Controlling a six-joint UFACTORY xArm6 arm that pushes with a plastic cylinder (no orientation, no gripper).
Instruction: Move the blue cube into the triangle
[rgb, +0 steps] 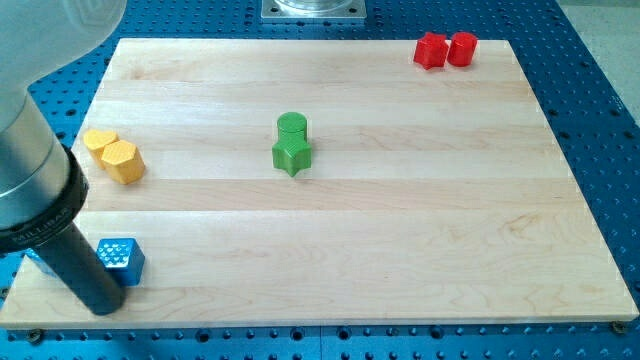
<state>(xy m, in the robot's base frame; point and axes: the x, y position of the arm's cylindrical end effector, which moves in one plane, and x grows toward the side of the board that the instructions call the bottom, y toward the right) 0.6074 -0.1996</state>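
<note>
The blue cube (121, 260) sits near the board's bottom-left corner. My dark rod comes in from the view's left, and my tip (102, 303) rests on the board just left of and below the cube, touching or nearly touching its left side. A sliver of another blue thing (38, 263) shows behind the rod at the board's left edge; I cannot make out its shape. No triangle block shows clearly anywhere.
Two yellow blocks (100, 142) (124, 162) touch each other at the left. A green cylinder (292, 126) stands against a green star (292, 156) in the middle. Two red blocks (430, 50) (462, 48) sit together at the top right. The board's bottom edge (300, 325) is close to my tip.
</note>
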